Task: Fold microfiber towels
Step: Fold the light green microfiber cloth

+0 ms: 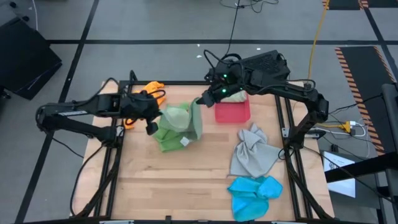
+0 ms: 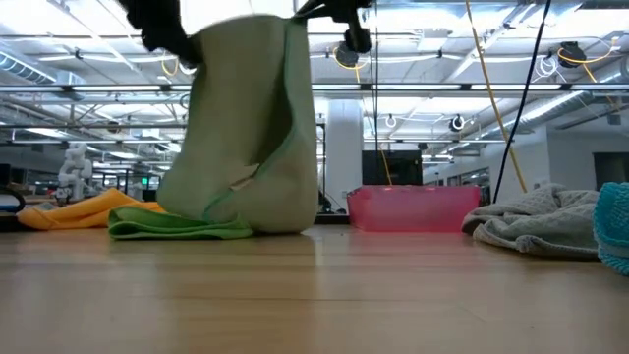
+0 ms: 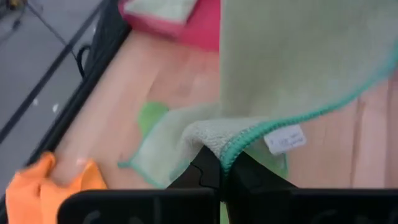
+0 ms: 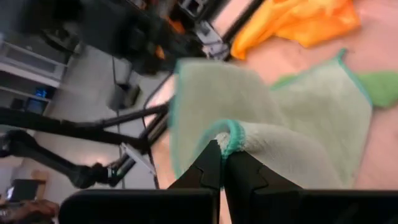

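A pale sage green towel hangs between my two grippers; in the low view its lower part rests on a bright green towel that lies flat on the table. My left gripper is shut on the sage towel's left upper end. My right gripper is shut on its right upper end, near the pink tray. An orange towel lies at the far left, a grey towel and a bright blue towel at the right. My left gripper pinches a bunched piece of the sage towel's teal-hemmed edge between its two fingers, near the white label. The towel's upper part is lifted and its lower part lies on the table. My right gripper pinches a fold of the teal-hemmed edge between its two fingers. The cloth hangs down from there and sags between the two grippers.
The pink tray at the far middle holds a folded pale towel. The grey towel and the blue towel lie crumpled at the right. Bare wood lies toward the near left.
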